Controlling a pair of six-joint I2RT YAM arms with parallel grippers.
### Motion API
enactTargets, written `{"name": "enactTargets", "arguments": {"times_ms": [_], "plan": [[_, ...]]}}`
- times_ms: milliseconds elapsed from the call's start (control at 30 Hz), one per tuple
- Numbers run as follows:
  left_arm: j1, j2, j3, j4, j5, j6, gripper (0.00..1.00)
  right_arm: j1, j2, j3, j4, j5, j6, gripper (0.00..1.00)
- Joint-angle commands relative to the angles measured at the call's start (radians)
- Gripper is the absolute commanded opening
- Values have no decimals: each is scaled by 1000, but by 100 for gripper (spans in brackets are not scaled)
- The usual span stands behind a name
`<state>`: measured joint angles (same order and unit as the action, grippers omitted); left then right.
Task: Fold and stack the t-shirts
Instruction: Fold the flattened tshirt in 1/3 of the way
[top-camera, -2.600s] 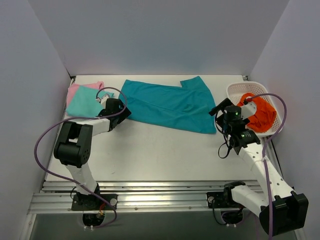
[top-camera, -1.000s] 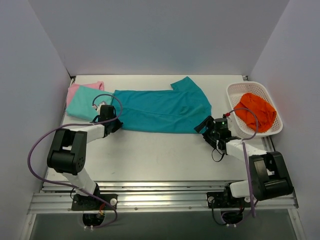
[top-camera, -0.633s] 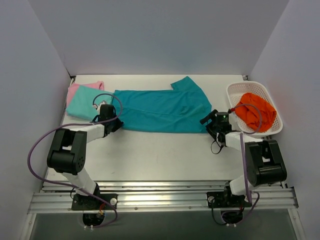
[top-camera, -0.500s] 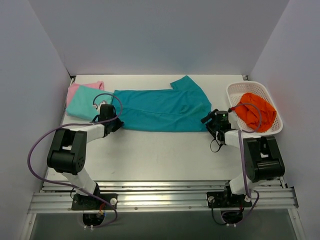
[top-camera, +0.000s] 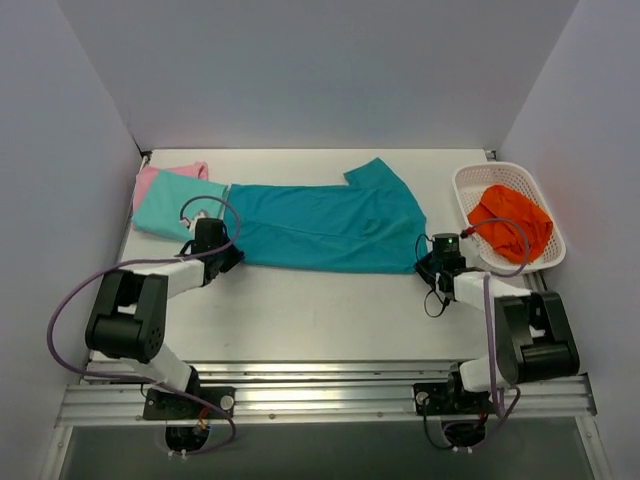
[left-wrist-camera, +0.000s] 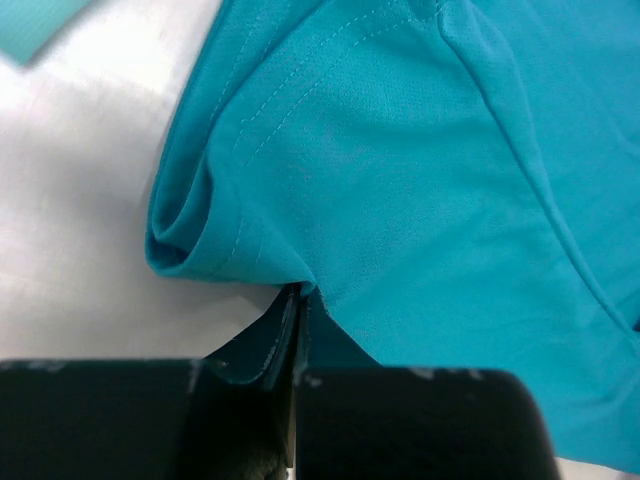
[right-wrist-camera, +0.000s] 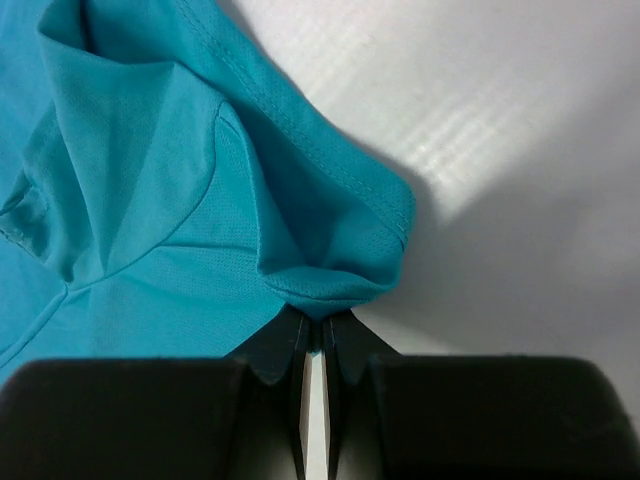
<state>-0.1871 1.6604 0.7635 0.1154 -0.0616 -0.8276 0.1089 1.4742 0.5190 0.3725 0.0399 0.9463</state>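
Note:
A deep teal t-shirt (top-camera: 325, 222) lies stretched lengthwise across the table's middle. My left gripper (top-camera: 222, 256) is shut on the shirt's near-left corner; the left wrist view shows teal cloth (left-wrist-camera: 400, 170) pinched at the left gripper (left-wrist-camera: 300, 295). My right gripper (top-camera: 428, 262) is shut on the near-right corner, with bunched teal fabric (right-wrist-camera: 300, 250) caught at the right gripper (right-wrist-camera: 320, 320). A paler aqua-mint t-shirt (top-camera: 178, 201) lies folded at the back left on top of a pink t-shirt (top-camera: 152, 181).
A white lattice basket (top-camera: 478, 180) at the right holds an orange cloth (top-camera: 512, 225). Purple cables loop beside both arms. Walls close in on the left, back and right.
The right gripper has closed on the teal shirt's near-right corner. The left gripper has slid toward the front with its corner. The shirt is now stretched straighter.

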Motion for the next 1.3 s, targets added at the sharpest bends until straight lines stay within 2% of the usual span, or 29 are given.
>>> {"name": "enactTargets", "arguments": {"times_ms": [0,100,133,233,400,467,533,567,600,633,700,733,800,867,967,1000,1067,1133,1200,1233,1267], "plan": [[-18,-146,-71,27,-26,-60,2,-5,-155,-11,-213,106,9,0],[-55,-269,-113,-26,-87,-100,2,-3,-384,-2,-375,193,11,0],[-86,-302,-134,-63,-99,-113,2,-5,-429,1,-470,210,11,0],[-133,-433,-165,-153,-122,-126,2,-8,-591,21,-608,258,5,0],[-176,-661,-245,-276,-132,-156,2,-8,-738,30,-756,275,-3,0],[-186,-744,-266,-325,-115,-163,2,-9,-764,23,-793,249,-6,4],[-193,-790,-271,-390,-100,-168,2,-9,-776,16,-814,227,-15,28],[-198,-829,-271,-404,-93,-165,3,-11,-781,10,-820,206,-18,49],[-206,-847,-273,-420,-83,-163,6,-8,-787,6,-823,189,-21,89],[-209,-864,-273,-456,-72,-163,21,-8,-804,1,-831,174,-21,99],[-221,-916,-279,-480,-43,-166,46,-8,-824,6,-853,166,-6,100],[-224,-935,-277,-505,-29,-172,72,-8,-847,12,-871,164,-1,100],[-238,-984,-273,-531,2,-176,88,-8,-882,61,-897,189,-1,100],[-239,-1025,-244,-588,6,-176,95,-8,-900,101,-926,205,-9,100],[-241,-1071,-176,-641,16,-157,98,-8,-901,168,-925,241,-14,100],[-241,-1076,-161,-646,-6,-153,94,-8,-879,177,-907,238,-20,100],[-238,-1062,-130,-617,-30,-134,94,-8,-841,191,-821,219,-29,100],[-236,-1019,-110,-539,-85,-90,94,-8,-744,191,-689,145,-49,100],[-229,-917,-86,-467,-109,-53,94,-6,-659,191,-574,88,-72,100],[-227,-871,-76,-394,-141,-23,94,-6,-561,191,-472,48,-76,100],[-212,-770,-66,-367,-147,-12,94,-6,-507,217,-436,46,-81,100]]}}
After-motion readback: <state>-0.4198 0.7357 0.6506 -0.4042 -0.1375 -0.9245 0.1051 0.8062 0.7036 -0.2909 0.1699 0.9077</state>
